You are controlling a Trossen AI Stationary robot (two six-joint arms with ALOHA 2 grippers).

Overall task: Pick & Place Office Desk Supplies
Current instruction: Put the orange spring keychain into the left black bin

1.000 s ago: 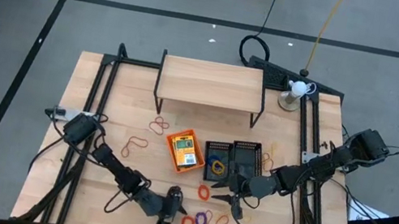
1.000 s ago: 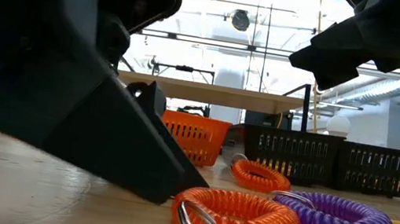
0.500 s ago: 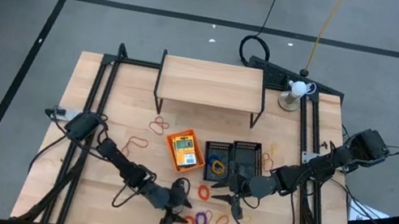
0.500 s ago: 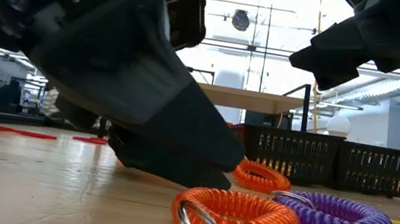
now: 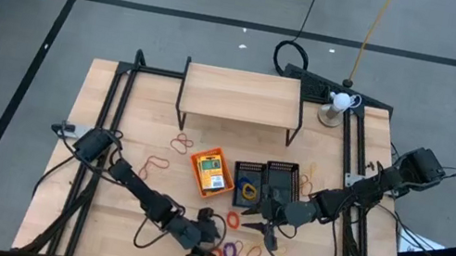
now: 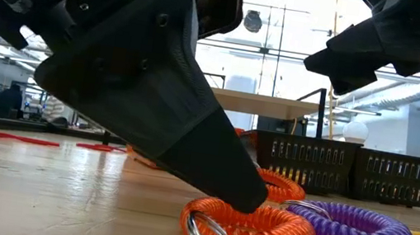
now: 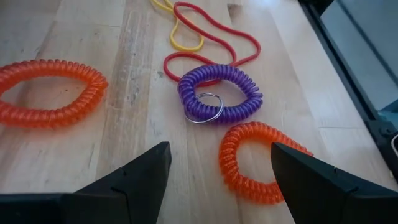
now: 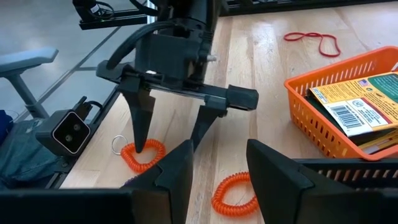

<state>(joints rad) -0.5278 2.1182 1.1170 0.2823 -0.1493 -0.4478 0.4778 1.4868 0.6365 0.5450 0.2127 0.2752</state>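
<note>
left end effector point(image 8: 171, 134) open, fingers straddling an orange coil band point(image 8: 142, 155) on the worktop point(image 5: 99, 218) near its front edge, one fingertip touching it, purple coil band point(image 7: 219, 93) just beside, right end effector point(image 5: 260, 226) open, hovering near the black mesh trays point(image 5: 266, 180)

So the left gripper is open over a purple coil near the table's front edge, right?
Not quite: the left gripper is open near the table's front edge, but over an orange coil; the purple coil lies just beyond it, as the left wrist view shows.
</note>
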